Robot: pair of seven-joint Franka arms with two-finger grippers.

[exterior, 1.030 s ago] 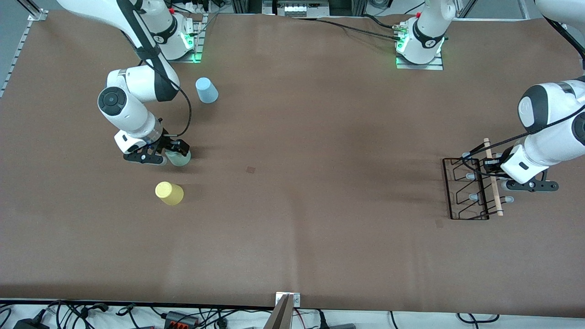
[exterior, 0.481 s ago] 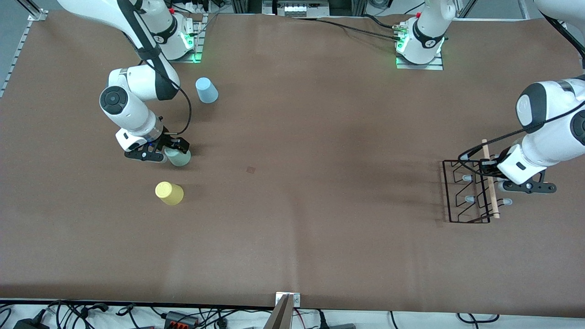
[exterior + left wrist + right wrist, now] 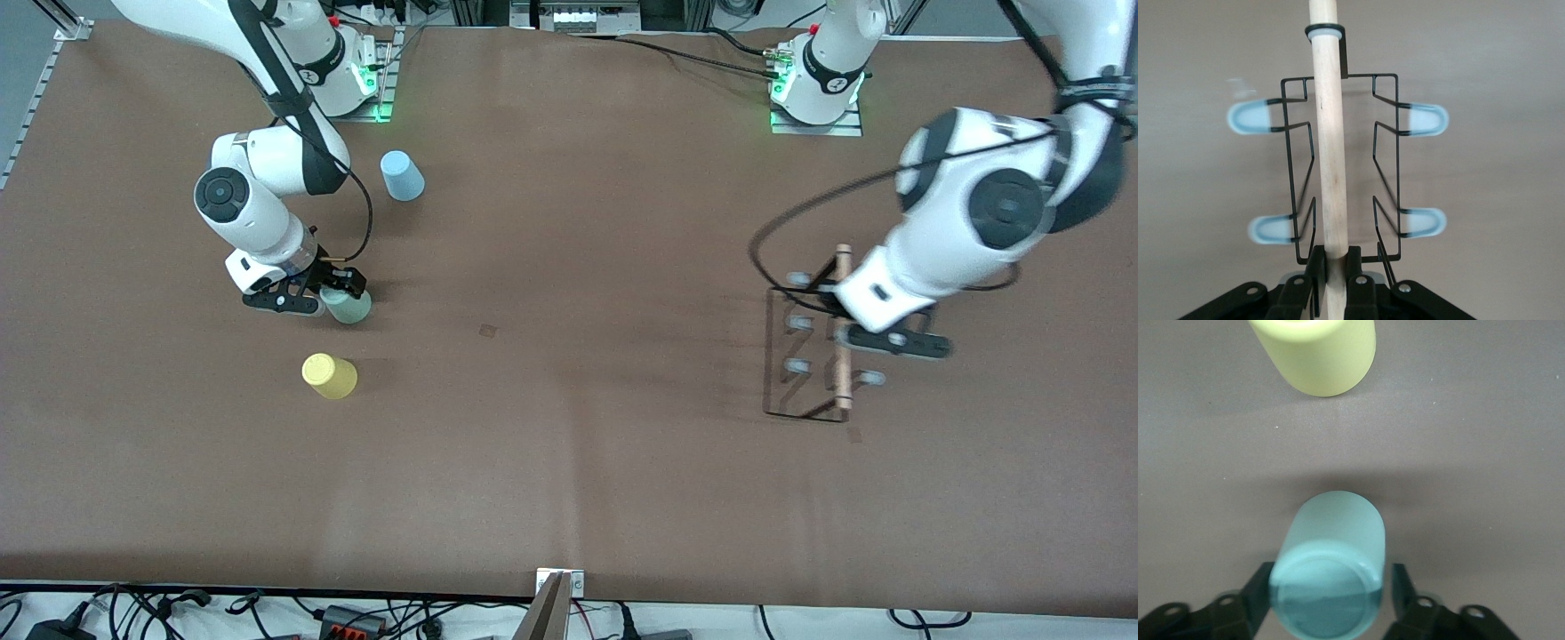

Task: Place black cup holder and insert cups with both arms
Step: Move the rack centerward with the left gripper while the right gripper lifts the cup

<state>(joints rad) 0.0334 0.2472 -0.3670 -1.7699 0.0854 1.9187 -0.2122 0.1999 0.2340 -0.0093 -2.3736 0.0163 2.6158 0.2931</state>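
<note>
My left gripper has carried the thin black wire cup holder, clamped by its wooden rod, toward frame centre; my right gripper clasps the mint plastic cup at mid-left.

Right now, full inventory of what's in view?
black cup holder: 1, black wire, wooden rod, pale blue pegs; held off the table at the left arm's end.
mint cup: 1, between the right end effector's fingers.
yellow cup: 1, nearer the front camera than the mint cup.
light blue cup: 1, near the right arm's base.
table: 1, brown.
left end effector: shut on the holder's rod.
right end effector: around the mint cup.
</note>
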